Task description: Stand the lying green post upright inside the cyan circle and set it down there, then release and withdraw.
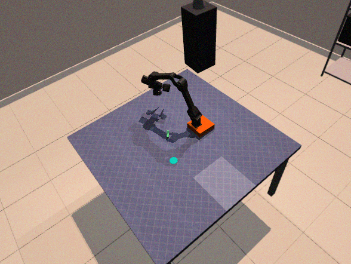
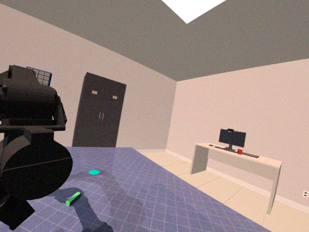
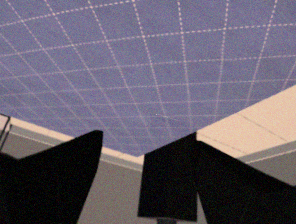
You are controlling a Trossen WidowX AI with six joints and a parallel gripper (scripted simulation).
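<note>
One post flat, claw high and bare

My claw point(image 1: 157, 90) hangs high above the table point(image 1: 125, 185), fingers half apart on nothing; post point(image 1: 168, 134) lies flat near my base point(image 1: 200, 126); circle point(image 1: 173, 160) sits apart from it.

Green post point(image 2: 72, 199) lying flat on table, apart from cyan circle point(image 2: 93, 172)

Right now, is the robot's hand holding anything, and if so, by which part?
Nothing is held. The hand hangs half open above the table, away from the green post, which lies flat outside the cyan circle.
</note>
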